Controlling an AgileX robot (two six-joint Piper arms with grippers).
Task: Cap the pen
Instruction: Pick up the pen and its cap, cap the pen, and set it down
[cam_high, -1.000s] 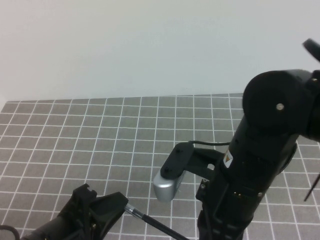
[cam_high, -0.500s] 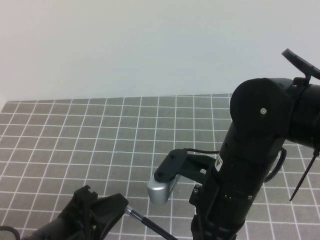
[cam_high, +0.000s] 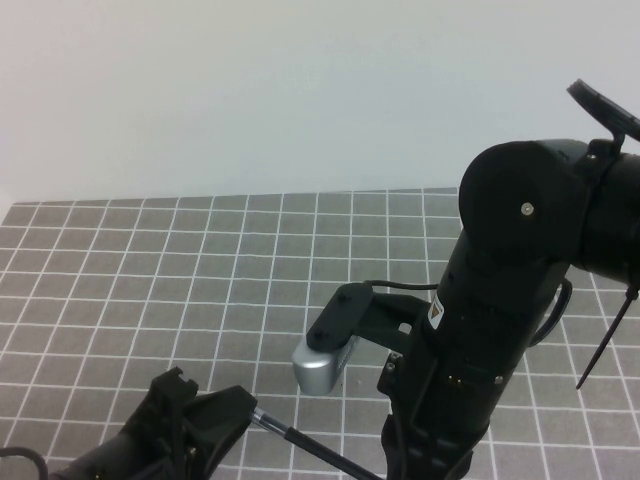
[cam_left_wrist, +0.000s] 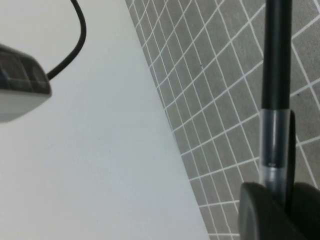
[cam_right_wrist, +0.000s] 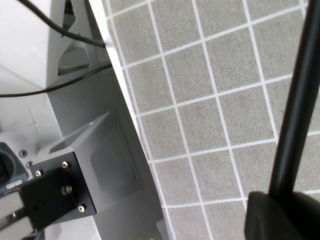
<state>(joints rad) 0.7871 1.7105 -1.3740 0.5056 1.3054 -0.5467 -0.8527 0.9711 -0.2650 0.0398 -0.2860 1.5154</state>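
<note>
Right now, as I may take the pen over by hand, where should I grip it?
Grip the pen on its black barrel mid-span, from above, across its length: it runs slanted between the left tool, clamped on its clear end front left, and the right tool, holding its other end front centre.

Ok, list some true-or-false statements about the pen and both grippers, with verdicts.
1. The left gripper is shut on the pen at the near left of the grid mat. True.
2. The pen lies flat on the grid mat. False: it is held off the surface, slanting across to the right.
3. The right gripper is parked away from the pen. False: the right wrist view shows it shut on the pen.
4. The grid mat is grey with white lines. True.
</note>
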